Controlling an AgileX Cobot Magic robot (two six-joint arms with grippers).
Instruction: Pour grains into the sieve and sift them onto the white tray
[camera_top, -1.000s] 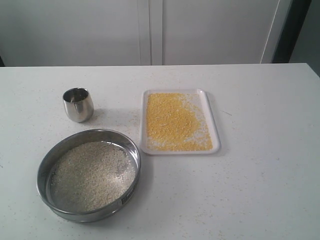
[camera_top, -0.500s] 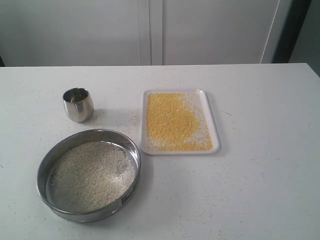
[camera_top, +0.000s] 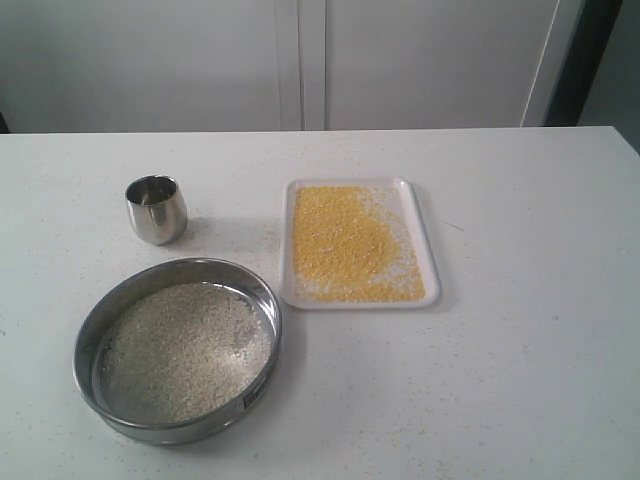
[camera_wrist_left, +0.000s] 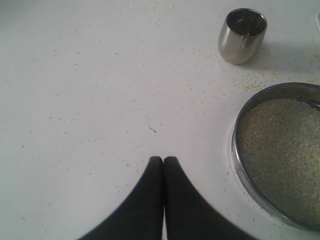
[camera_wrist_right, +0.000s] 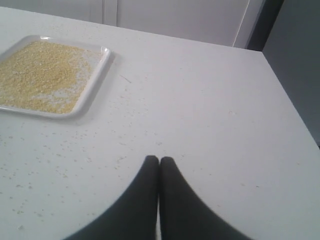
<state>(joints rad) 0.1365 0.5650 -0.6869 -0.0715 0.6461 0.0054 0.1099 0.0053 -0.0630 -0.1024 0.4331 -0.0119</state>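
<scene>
The round steel sieve rests on the table at front left, holding coarse pale grains. Fine golden-yellow grains cover the white tray to its right and a little behind. Neither gripper shows in the exterior view. In the left wrist view my left gripper is shut with nothing in it, over bare table beside the sieve. My right gripper is shut and empty too, apart from the white tray.
A small steel cup stands upright behind the sieve, and it also shows as the cup in the left wrist view. Stray grains speckle the white table. Its right edge lies near the right gripper.
</scene>
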